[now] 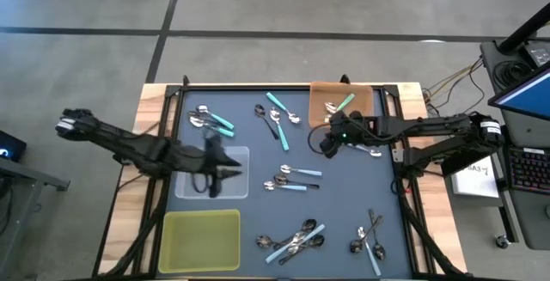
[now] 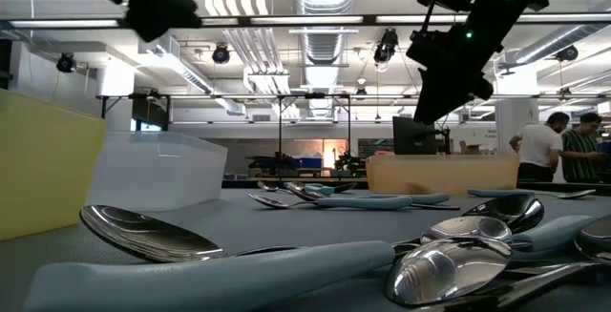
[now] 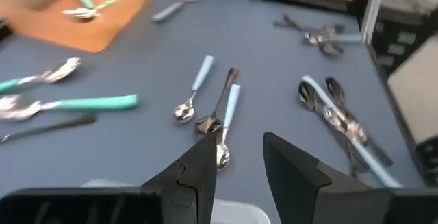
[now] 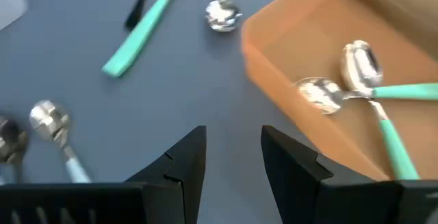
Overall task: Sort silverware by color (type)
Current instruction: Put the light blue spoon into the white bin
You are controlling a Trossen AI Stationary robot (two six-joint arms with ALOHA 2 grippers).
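Hovering: right end effector [image 1: 327, 143] empty | beside orange tray [image 1: 365, 100] | spoons [image 1: 290, 178] scattered

Dark blue table [image 1: 344, 221], scattered spoons [image 1: 292, 179], orange tray [image 1: 371, 100], clear tray [image 1: 191, 186], yellow tray [image 1: 199, 240]

Two dark, jointed robot arms with black two-finger grippers

The left arm [image 1: 129, 146] is black throughout, with a pale band at its outer end; its left gripper [image 3: 239, 157] ends in angular, matte black fingers with stepped inner edges. The right arm [image 1: 430, 129] is equally dark, with a light collar near its base and small green lights glowing by the wrist; the right gripper [image 4: 233, 148] has matching wedge-shaped fingers.
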